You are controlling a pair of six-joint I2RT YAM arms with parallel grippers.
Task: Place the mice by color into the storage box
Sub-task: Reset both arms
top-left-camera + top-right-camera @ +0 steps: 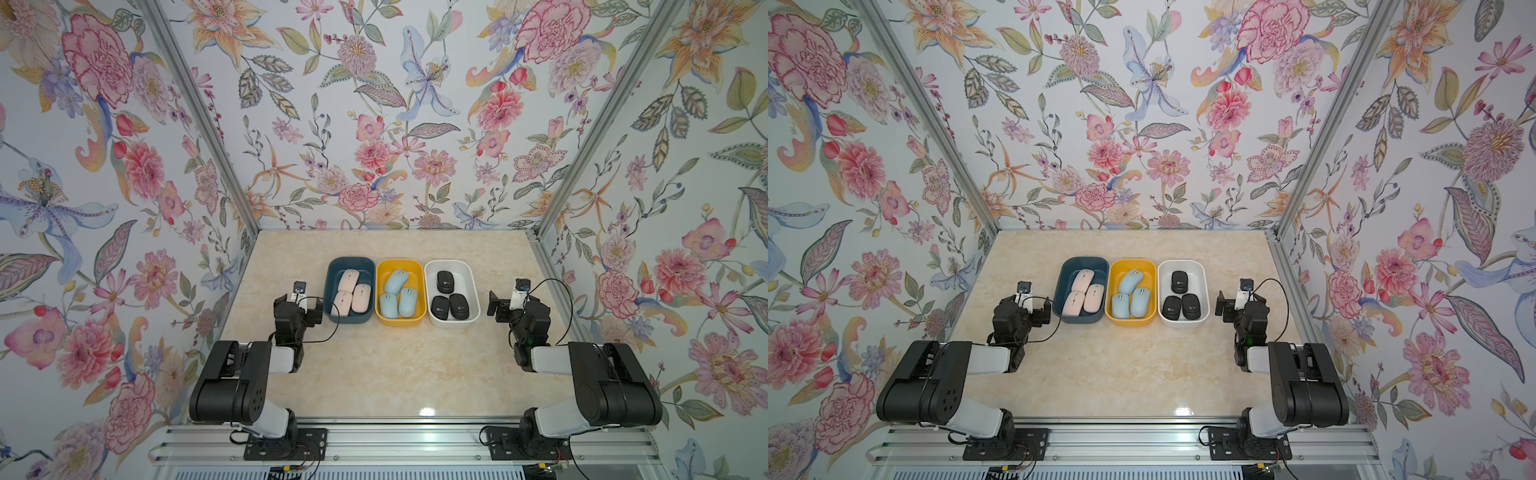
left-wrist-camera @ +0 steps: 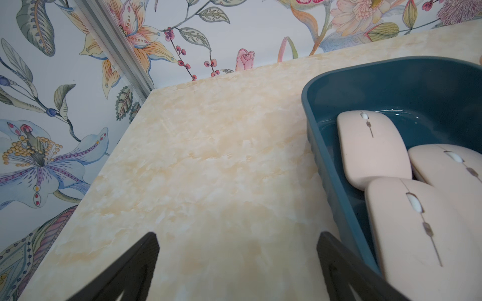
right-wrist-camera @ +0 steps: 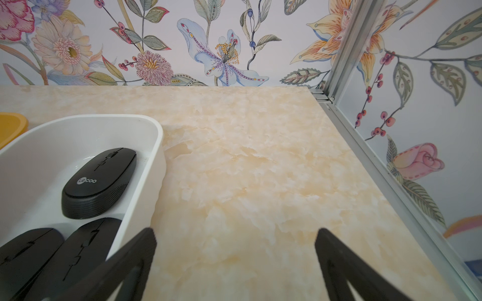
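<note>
Left arm (image 1: 224,390) and right arm (image 1: 611,386) have black joints, white covers, looping black cables

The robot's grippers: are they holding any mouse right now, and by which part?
Nothing is held. The left gripper and the right gripper both stand open and empty over the table.

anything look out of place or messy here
Nothing stands out: pink mice sit in the teal bin, blue mice in the yellow bin, black mice in the white bin.
</note>
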